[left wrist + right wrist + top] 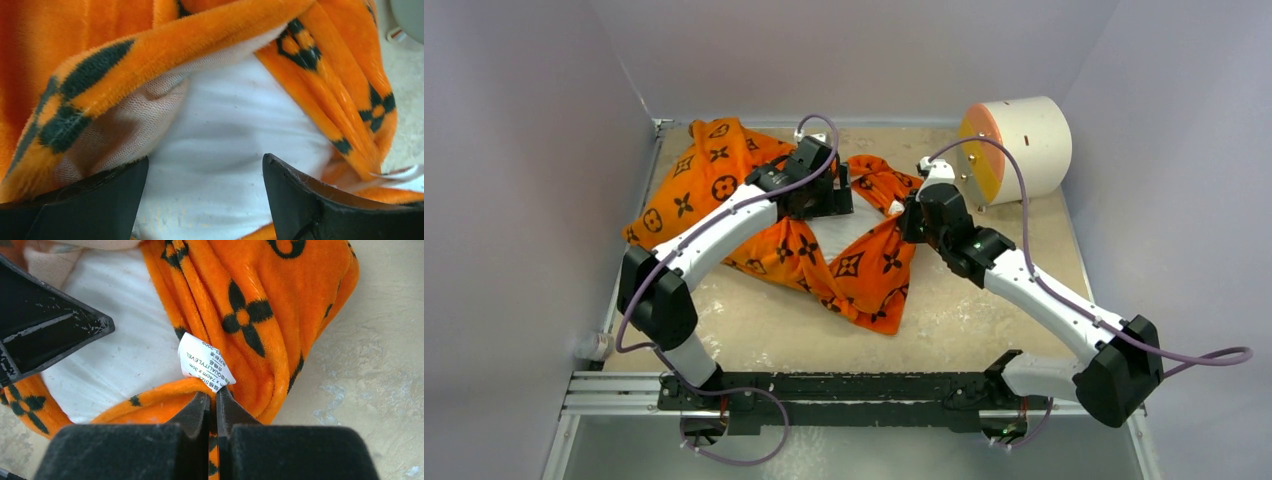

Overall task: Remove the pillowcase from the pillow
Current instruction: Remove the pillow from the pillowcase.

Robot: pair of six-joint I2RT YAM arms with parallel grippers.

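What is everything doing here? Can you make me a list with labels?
pillowcase: orange, bunched, mouth open
pillow: white, mostly inside, showing at the mouth
left gripper: open over bare pillow, holding nothing
right gripper: shut on pillowcase edge, beside the label
cylinder: far right, untouched

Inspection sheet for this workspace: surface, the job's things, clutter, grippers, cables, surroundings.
Surface: beige mottled tabletop, scuffed.
Job's things: orange pillowcase bunched around the white pillow, which shows through the opening; not yet off.
Clutter: white cylinder with orange face on its side, far right corner.
Grippers: left gripper open over the exposed pillow; right gripper shut on the pillowcase edge beside its white label.
Cables: purple cables run along both arms, looping past the near edge.
Surroundings: plain grey walls; metal rail at the near edge.
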